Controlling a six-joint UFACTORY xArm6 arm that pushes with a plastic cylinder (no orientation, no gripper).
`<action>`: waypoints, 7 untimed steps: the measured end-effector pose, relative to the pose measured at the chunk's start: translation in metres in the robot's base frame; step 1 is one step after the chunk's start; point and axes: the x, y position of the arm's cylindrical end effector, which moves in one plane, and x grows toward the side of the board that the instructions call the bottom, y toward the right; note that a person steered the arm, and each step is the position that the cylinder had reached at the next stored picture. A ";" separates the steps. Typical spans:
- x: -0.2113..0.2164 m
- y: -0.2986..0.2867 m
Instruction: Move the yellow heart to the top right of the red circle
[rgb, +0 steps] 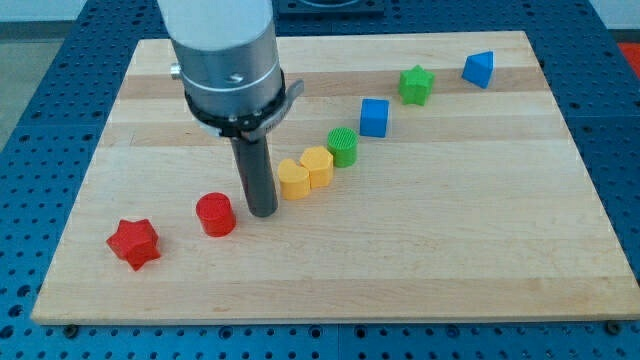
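The red circle (215, 214) sits at the board's lower left. Two yellow blocks touch each other to its upper right. The left one looks like the yellow heart and the right one like a hexagon, though the shapes are hard to make out. My tip (262, 211) stands on the board between the red circle and the left yellow block. It is a small gap from each and touches neither.
A red star (133, 243) lies left of the red circle. A green circle (343, 146), blue cube (374, 117), green star (416, 85) and blue triangle (478, 69) run diagonally toward the view's top right. The wooden board (450, 250) has blue perforated table around it.
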 end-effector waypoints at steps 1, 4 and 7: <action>0.024 0.009; 0.010 0.096; -0.030 0.083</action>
